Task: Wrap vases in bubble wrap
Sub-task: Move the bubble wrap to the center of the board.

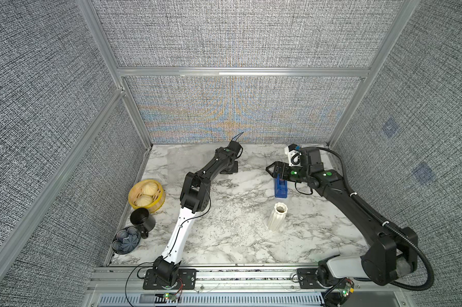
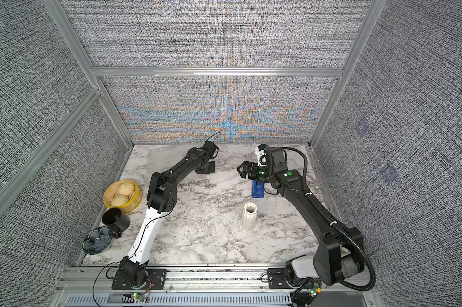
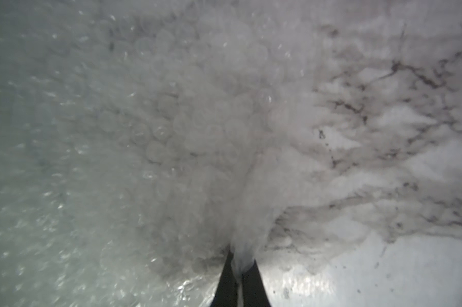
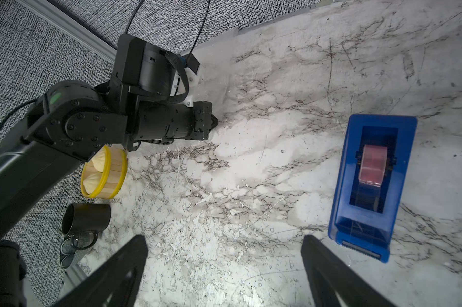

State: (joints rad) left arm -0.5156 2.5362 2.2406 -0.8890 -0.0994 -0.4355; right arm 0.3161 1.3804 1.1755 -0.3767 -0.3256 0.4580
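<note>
On the marble table [image 1: 224,252], at the lower left of both top views, sits a dark patterned bowl [image 1: 114,243]. Just above it in the frame is a black cup [image 1: 142,219], and above that a yellow steamer basket [image 1: 156,203] holding two buns.

The vase [image 1: 277,216] stands upright right of centre, and neither arm touches it. The blue tape dispenser [image 1: 281,190] lies near it, higher in the frame.

The right gripper [image 4: 224,239] hangs over the dispenser's far end in the top views. Its jaws are spread wide, and its wrist view shows only marble between the fingers, with the dispenser at the right of that frame.

Farthest back, at upper centre near the rear wall, the left gripper [image 3: 241,259] points down at the table. Its fingers are pressed together on a bunched fold of the bubble wrap [image 3: 192,119]. The sheet spreads out from the pinch across the marble. In the top views it is too faint to trace its edges, so I cannot tell how near it comes to the vase.
</note>
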